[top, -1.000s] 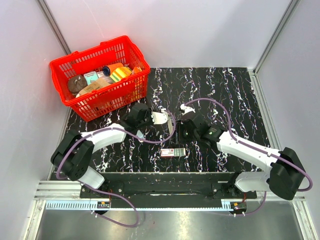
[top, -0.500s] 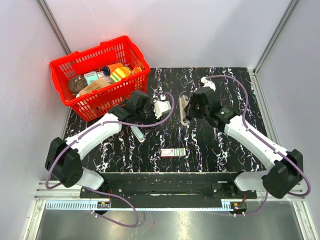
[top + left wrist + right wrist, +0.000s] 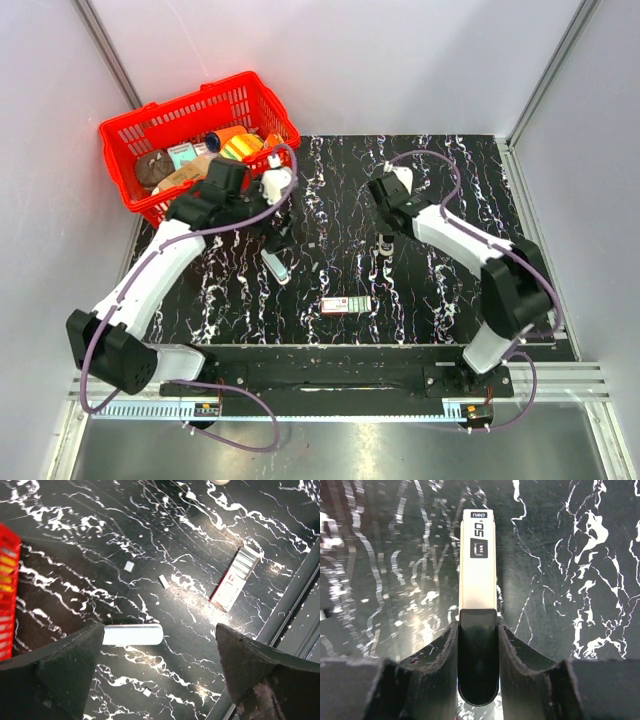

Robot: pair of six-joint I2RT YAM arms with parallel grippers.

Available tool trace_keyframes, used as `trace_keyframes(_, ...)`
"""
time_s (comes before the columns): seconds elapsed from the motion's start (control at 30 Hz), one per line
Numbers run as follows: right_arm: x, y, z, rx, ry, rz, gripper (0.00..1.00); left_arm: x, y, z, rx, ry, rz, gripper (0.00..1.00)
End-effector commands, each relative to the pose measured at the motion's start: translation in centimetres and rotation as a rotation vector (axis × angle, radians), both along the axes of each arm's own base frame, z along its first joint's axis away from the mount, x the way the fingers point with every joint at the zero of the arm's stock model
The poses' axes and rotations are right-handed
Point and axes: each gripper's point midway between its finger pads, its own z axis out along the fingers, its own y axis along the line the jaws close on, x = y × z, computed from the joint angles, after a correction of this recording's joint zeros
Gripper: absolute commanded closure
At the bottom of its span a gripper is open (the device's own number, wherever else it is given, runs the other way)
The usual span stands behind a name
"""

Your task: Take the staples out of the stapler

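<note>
A slim pale blue-grey bar with rounded ends lies flat on the black marbled table. In the left wrist view the blue-grey bar rests just inside the left finger, one end hidden behind it. My left gripper (image 3: pixel 276 222) (image 3: pixel 160 630) hovers above it, open wide, with nothing between the fingers. My right gripper (image 3: pixel 385 238) (image 3: pixel 477 625) is shut on the stapler, a cream bar (image 3: pixel 478 565) with a black end, printed "50". The bar lies flat at the table mid-right.
A red basket (image 3: pixel 215 200) full of items stands at the back left, its edge (image 3: pixel 6 590) close to my left gripper. A small flat box (image 3: pixel 347 304) (image 3: pixel 235 577) with a red-and-green label lies near the front edge. Tiny white bits (image 3: pixel 129 566) dot the table.
My left gripper went from shut to wide open and drew back toward the basket. The right arm moved the cream bar right of the centre and set it down flat on the table.
</note>
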Motion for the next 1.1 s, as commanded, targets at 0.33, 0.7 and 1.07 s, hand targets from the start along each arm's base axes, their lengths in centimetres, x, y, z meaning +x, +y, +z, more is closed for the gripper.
trace_keyframes(0.33, 5.4, -2.0, -3.1, -0.116, -0.015, -0.060, 0.66, -1.3, 9.7, 2.4, -0.024, 0.149, 0.240, 0.01)
trace_keyframes(0.7, 4.8, 2.0, 4.7, 0.019, -0.159, 0.158, 0.15, -1.8, 12.8, 4.0, 0.007, 0.069, 0.355, 0.01)
trace_keyframes(1.07, 2.8, 17.5, 0.7, -0.043, -0.211, 1.015, 0.28, -2.9, 14.5, 3.4, 0.020, 0.117, 0.433, 0.01)
